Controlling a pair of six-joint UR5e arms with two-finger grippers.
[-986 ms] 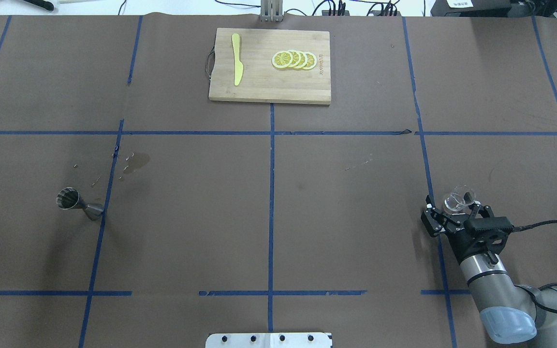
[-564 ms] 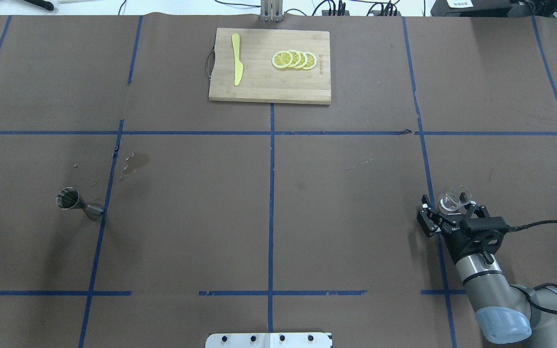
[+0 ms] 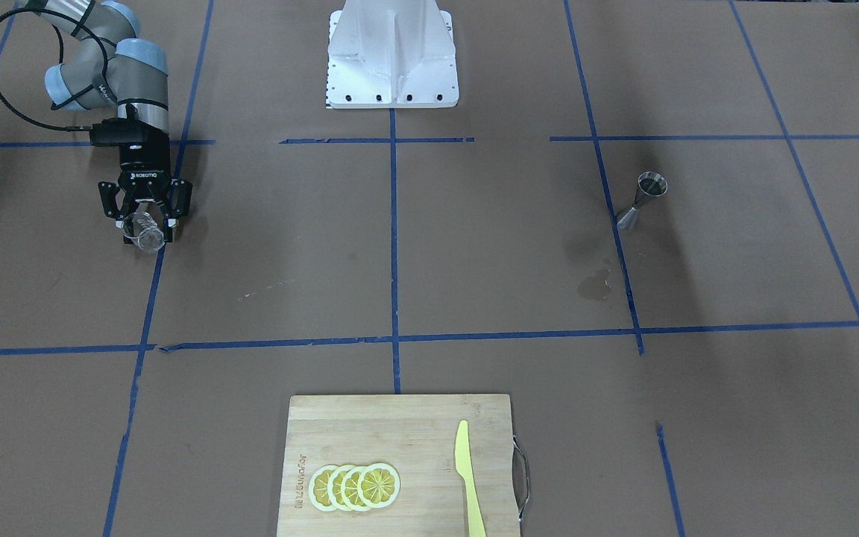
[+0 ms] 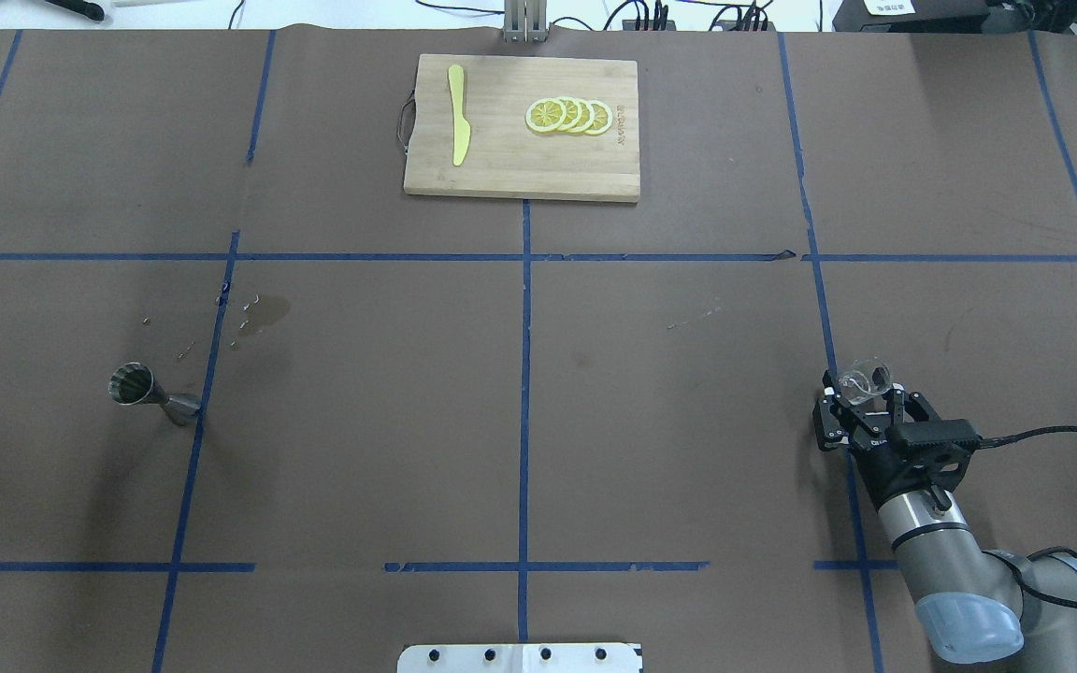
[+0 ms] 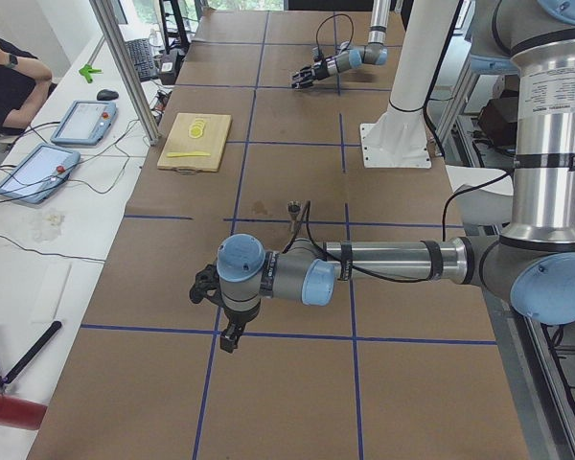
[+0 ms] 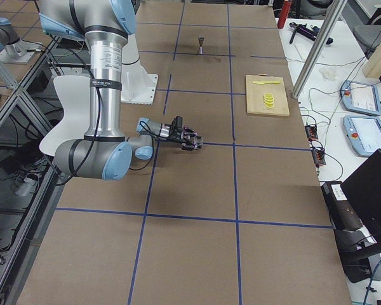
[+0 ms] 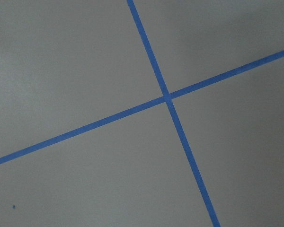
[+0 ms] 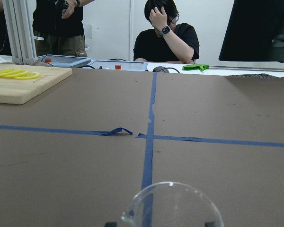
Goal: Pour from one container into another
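Glass cup [image 4: 861,382] gripped mouth-up by right tool [image 4: 864,394], likely against spills; jigger [image 4: 142,393] at 9 o'clock; left tool [image 5: 230,333] state unclear.

A table [image 4: 669,449] covered in brown paper is marked into squares by blue tape lines [image 4: 524,374]. In the overhead view, a wooden cutting board [image 4: 510,173] is laid at top centre. A steel jigger [image 4: 157,397] is stood at middle left beside a tape line, with a dark stain [image 4: 267,311] noted to its upper right. A white base plate [image 4: 520,657] is seen at bottom centre.
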